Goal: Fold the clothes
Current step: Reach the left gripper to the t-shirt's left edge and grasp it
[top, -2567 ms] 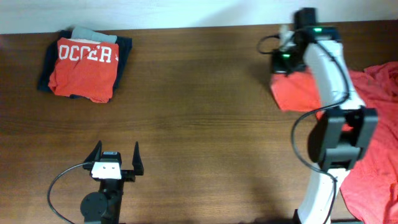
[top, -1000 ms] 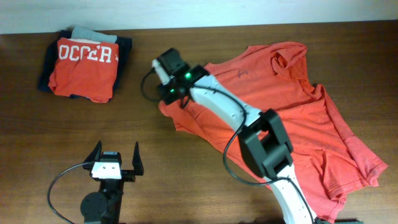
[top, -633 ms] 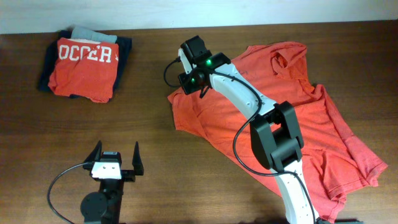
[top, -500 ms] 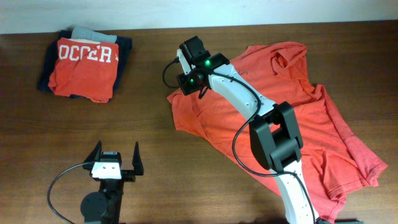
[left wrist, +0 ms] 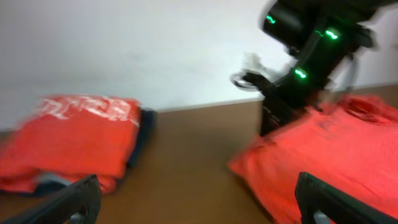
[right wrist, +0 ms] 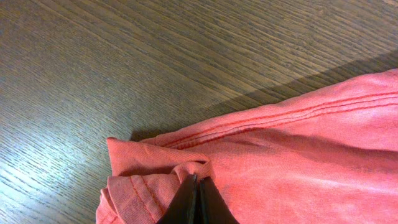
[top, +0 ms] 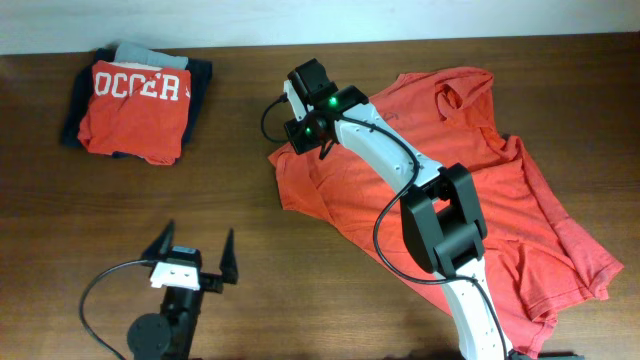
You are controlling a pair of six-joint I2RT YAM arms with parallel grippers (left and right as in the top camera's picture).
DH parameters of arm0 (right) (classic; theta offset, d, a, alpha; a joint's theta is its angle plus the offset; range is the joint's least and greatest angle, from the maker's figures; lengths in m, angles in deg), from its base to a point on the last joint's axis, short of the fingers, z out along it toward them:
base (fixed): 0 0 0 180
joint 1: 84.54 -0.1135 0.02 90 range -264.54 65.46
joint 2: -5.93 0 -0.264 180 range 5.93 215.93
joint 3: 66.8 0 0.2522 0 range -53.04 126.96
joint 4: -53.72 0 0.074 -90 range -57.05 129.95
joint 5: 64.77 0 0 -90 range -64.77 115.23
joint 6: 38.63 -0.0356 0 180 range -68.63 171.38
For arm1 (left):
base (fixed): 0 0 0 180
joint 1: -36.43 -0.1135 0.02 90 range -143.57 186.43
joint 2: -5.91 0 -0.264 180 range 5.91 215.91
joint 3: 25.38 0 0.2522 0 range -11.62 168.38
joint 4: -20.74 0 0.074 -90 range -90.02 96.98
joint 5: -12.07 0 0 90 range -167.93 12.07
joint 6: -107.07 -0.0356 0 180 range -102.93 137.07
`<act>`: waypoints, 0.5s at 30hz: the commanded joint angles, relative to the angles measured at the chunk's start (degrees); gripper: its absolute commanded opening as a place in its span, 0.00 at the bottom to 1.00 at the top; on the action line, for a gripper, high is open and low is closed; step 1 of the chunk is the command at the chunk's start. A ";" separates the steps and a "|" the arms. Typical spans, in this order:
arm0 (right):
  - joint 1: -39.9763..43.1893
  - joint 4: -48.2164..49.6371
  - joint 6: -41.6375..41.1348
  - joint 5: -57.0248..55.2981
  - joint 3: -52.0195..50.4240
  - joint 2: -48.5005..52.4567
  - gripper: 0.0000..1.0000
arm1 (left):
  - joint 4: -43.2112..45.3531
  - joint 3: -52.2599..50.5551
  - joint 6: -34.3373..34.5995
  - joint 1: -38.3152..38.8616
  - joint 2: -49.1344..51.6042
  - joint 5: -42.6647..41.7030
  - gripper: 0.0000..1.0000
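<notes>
1. The T-shirt (top: 520, 200) is spread but rumpled over the right half of the table (top: 300, 270). Its leftmost corner sits near the table's middle, toward the far side.
2. That corner is pinched by the right gripper (right wrist: 198, 198). The jaws are closed tight on a bunched fold of cloth, with no gap seen between them.
3. The left gripper (top: 196, 262) is moving near the front edge, left of centre. Its jaws are spread wide with nothing between them.
4. The step is judged to be laying the shirt flat before any fold is made. The pinch is best kept low over the wood, with the stitched edge (right wrist: 292, 112) drawn taut away from the shirt's bulk. The crumpled wad under the fingertips should be let out flat on release, or a lump will be folded in.
5. Edges: the stitched edge runs rightward from the pinch. The lower right of the shirt is heavily wrinkled and close to the front right corner. Whether it overhangs cannot be told.
6. Room: bare wood lies left of and in front of the pinched corner. The folded stack (top: 135, 95) at far left is well apart. The shirt's middle is crossed by the right arm (top: 390, 160), so the near edge is better left to the left gripper.
</notes>
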 commanded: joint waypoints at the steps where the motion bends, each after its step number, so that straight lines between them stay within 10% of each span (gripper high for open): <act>1: -0.28 -0.04 0.57 -0.31 1.16 -0.57 0.04 | -4.66 2.21 3.50 0.24 2.95 -8.22 0.99; 15: -0.28 -0.04 0.57 -0.33 1.16 -0.57 0.05 | -16.39 31.19 0.11 2.45 48.76 -8.96 0.99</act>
